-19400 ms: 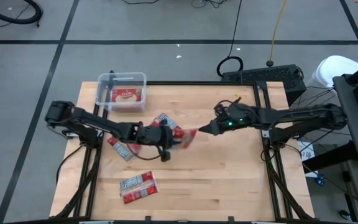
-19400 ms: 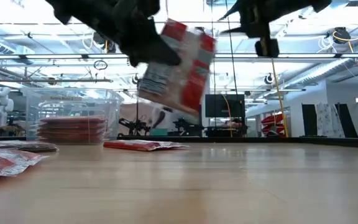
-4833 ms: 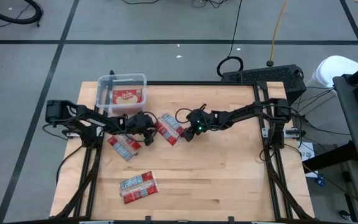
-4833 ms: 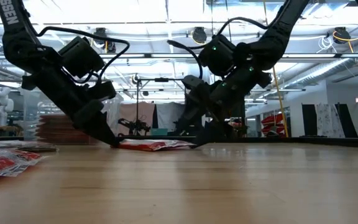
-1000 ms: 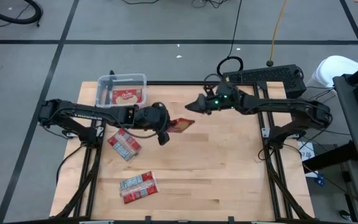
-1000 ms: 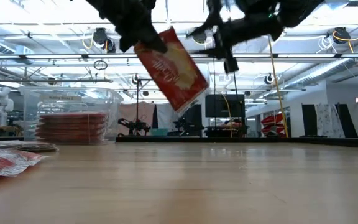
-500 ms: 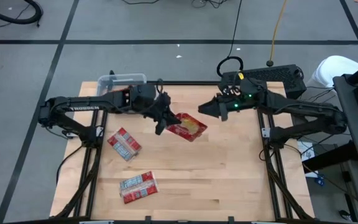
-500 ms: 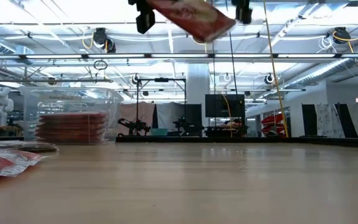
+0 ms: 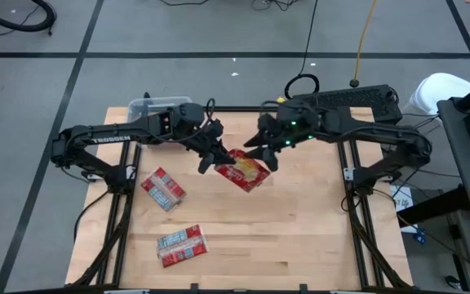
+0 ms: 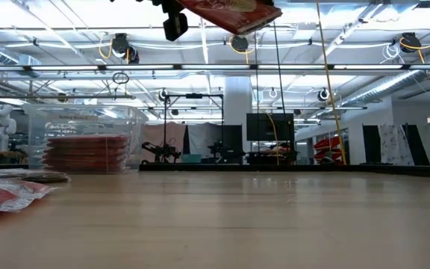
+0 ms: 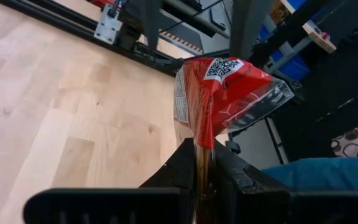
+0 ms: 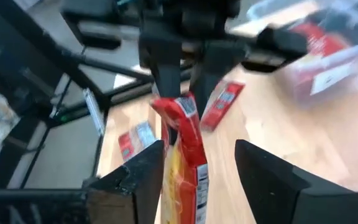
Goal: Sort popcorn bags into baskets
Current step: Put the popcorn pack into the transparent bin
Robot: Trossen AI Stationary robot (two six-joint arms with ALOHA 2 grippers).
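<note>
Partly sorted: several red packets stacked in clear tub (image 10: 88, 138) at eleven o'clock, two flat red-and-silver packets (image 9: 162, 189) (image 9: 181, 245) at seven o'clock on worktop (image 9: 300, 237), one red-and-yellow popcorn packet (image 9: 245, 169) aloft mid-worktop, clamped by left end effector (image 9: 210, 159), right end effector (image 9: 259, 152) spread around it.

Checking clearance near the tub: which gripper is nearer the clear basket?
Left. The left gripper, holding a popcorn bag aloft, is just right of the basket; the right gripper is farther right, beyond that bag.
</note>
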